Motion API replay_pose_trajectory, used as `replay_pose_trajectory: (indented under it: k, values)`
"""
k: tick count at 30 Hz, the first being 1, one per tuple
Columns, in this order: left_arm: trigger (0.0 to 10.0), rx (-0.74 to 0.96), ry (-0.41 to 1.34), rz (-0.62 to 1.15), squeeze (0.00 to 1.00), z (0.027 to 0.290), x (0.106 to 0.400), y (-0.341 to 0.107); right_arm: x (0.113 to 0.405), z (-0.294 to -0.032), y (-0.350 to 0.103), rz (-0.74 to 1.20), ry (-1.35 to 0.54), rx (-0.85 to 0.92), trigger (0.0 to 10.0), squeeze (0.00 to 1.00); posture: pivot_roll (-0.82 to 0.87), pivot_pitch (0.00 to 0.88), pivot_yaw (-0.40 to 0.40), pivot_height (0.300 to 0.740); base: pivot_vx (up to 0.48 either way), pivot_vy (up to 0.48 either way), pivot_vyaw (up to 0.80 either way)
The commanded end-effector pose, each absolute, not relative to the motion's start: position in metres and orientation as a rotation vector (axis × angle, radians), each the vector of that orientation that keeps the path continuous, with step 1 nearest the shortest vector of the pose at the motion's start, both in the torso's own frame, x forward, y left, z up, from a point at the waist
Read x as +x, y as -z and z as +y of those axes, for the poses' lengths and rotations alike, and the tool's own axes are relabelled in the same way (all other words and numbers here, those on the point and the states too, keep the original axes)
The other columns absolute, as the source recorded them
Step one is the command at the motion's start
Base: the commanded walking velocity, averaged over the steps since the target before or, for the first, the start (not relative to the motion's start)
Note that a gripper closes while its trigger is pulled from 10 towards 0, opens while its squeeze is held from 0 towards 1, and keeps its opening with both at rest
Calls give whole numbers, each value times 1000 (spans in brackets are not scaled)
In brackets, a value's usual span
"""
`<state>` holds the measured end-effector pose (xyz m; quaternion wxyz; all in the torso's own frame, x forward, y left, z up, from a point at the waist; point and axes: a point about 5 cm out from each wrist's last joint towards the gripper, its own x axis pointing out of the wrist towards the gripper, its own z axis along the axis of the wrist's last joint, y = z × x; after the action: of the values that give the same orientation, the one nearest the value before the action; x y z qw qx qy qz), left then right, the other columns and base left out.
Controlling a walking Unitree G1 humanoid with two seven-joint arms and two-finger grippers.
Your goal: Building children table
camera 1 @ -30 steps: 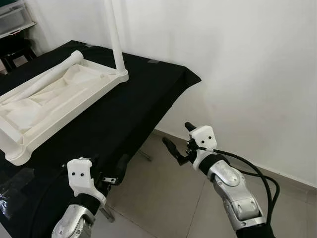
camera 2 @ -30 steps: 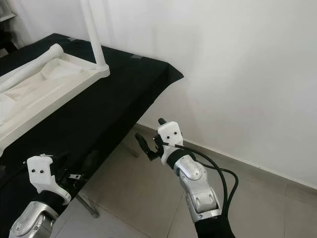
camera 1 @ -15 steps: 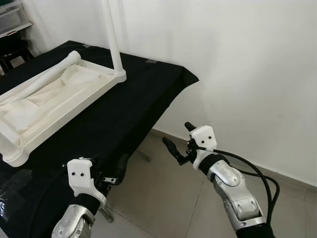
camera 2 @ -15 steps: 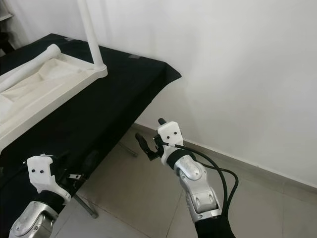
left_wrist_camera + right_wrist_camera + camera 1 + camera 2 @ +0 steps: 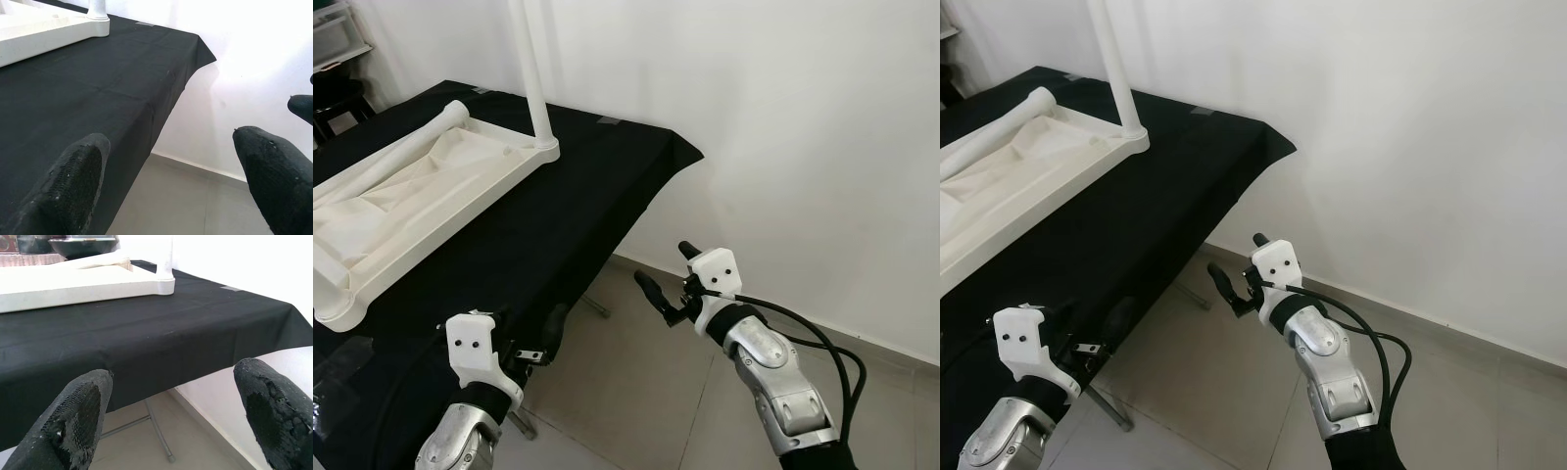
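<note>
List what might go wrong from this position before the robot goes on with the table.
1. The white tabletop lies upside down with two legs standing upright at its corners; a sideways knock might tip or loosen them.
2. A loose leg rests on the tabletop and could roll off.
3. The open left gripper sits at the black cloth's edge and may snag it.

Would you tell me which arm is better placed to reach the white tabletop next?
Probably the left. The left gripper, open, hovers at the black-covered table's edge, nearer the upturned white tabletop. The right gripper, also open, hangs over the floor beside the table.
</note>
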<state>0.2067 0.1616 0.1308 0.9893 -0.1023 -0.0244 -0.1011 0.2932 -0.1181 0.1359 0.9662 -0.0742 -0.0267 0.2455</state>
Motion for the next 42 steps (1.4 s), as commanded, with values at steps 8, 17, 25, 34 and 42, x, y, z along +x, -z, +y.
replay_pose_trajectory:
  k: [8,17,25,34,42]
  values:
    - [10000,-204,196,-41,0,164,206,-128,294,-115,-134,-50,-511,-143,10000,0,-102,103,35,740,0,0,0]
    - [10000,-203,196,-42,0,164,206,-128,294,-114,-134,-42,-517,-152,10000,0,-102,102,36,740,0,0,178]
    - [10000,-214,199,-52,0,164,206,-129,293,-114,-133,-38,-522,-152,10000,0,-103,101,37,740,0,0,800]
    - [10000,-199,203,-43,0,163,206,-129,294,-114,-134,-48,-517,-131,10000,0,-102,99,35,740,0,-42,533]
    - [10000,-195,205,-32,0,163,206,-127,294,-114,-134,-48,-519,-131,10000,0,-102,94,36,740,0,-439,0]
